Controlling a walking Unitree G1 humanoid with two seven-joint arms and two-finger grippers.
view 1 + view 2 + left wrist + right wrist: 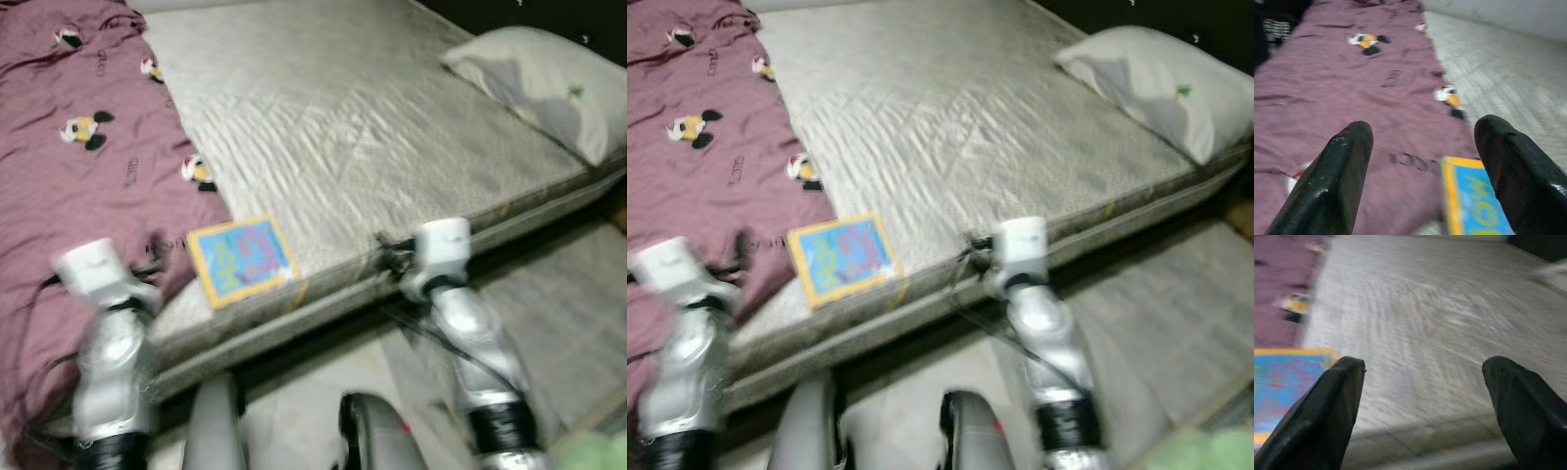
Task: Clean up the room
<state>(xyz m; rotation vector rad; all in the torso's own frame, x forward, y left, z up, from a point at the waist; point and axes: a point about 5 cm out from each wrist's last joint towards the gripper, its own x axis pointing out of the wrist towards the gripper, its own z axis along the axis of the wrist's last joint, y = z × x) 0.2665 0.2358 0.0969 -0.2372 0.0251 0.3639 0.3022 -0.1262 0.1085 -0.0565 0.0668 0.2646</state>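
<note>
A blue picture book with a yellow border (241,258) lies flat near the front edge of a bare grey mattress (372,127). A maroon blanket with cartoon mouse prints (78,166) covers the bed's left side, right next to the book. A grey pillow (544,83) rests at the mattress's far right corner. My left arm (106,333) reaches over the blanket's front part. Its gripper (1422,132) is open, with the blanket and the book's corner (1474,200) ahead of it. My right arm (460,304) is at the mattress edge, right of the book. Its gripper (1424,366) is open over bare mattress.
The bed's front edge (323,313) runs across just ahead of my arms. A pale tiled floor (304,392) lies below it, with a grey mat (558,294) to the right. Something green (593,452) sits at the lower right corner. The pictures are blurred.
</note>
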